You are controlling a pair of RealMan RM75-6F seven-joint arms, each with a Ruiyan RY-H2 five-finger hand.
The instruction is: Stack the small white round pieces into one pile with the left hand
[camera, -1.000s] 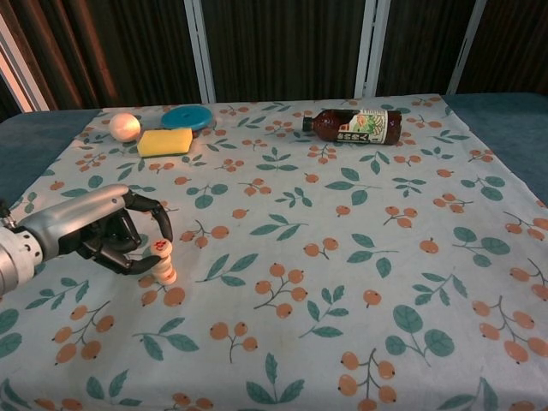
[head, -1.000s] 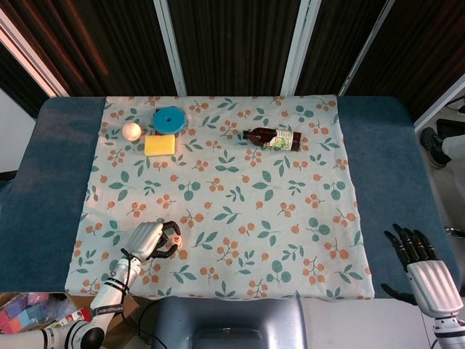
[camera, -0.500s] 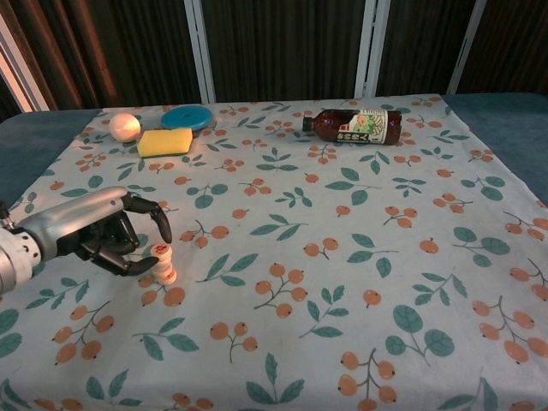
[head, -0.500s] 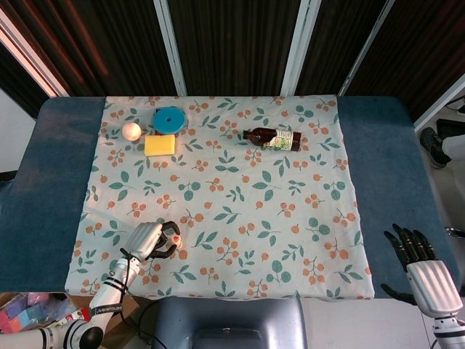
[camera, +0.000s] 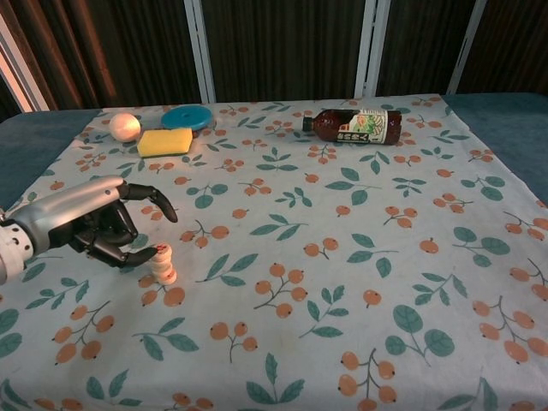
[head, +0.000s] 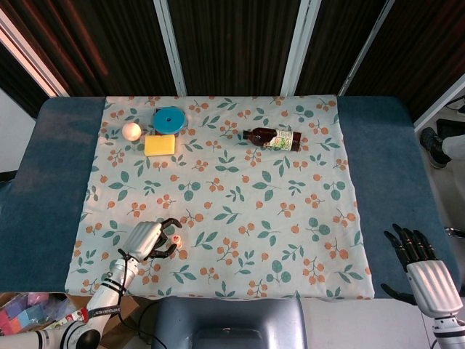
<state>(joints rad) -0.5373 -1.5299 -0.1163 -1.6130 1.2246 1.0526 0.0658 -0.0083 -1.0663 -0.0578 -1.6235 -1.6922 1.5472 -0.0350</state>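
Observation:
A short pile of small white round pieces (camera: 165,264) stands upright on the floral cloth near its front left; the top piece bears a red mark. In the head view the pile (head: 176,240) shows just right of my left hand. My left hand (camera: 96,228) lies just left of the pile, fingers spread and lifted off it, holding nothing; the thumb tip is close to the pile's top, and I cannot tell if it touches. My left hand (head: 147,239) looks the same from above. My right hand (head: 423,267) hangs off the table's front right corner, fingers apart and empty.
At the back left lie a yellow sponge (camera: 165,142), a blue round lid (camera: 188,116) and a pale ball (camera: 125,127). A brown bottle (camera: 356,125) lies on its side at the back middle. The floral cloth (camera: 342,257) covers the table.
My left hand's fingers have opened and drawn back from the pile, one finger lifting up and away. The pile stays standing in place. The right hand has not moved.

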